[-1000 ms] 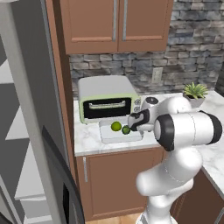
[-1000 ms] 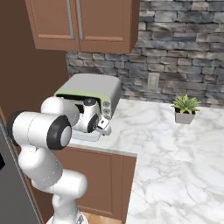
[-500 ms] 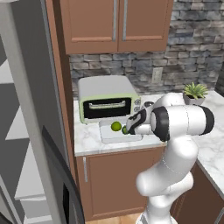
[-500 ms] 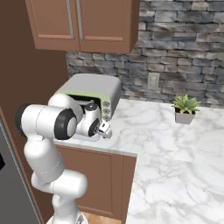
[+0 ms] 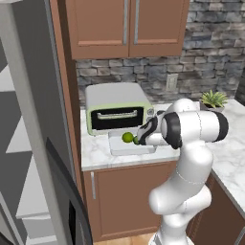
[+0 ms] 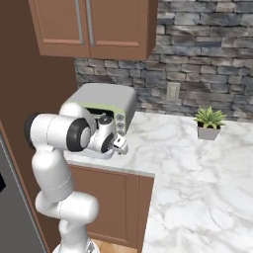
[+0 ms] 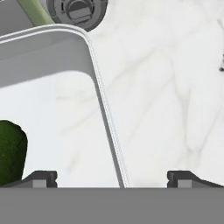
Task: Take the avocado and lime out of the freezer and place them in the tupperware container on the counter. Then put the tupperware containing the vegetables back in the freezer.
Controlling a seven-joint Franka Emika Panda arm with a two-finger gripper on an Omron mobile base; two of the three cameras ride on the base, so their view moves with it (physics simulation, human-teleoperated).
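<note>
Two-finger gripper [image 7: 112,177] spread wide, nothing between its dark tips, poised low over the right-hand rim of the shallow pale white rectangular tupperware container [image 7: 101,92]. Inside that tray, just left of the left fingertip, the dull dark green avocado [image 7: 11,151]. In the left base view, a bright yellow-green round lime [image 5: 127,137] in the tray too, beside the hand. Beneath and to the right, white marbled stone counter [image 7: 166,87]. Beyond the tray, grey-and-green toaster oven [image 5: 116,107].
</note>
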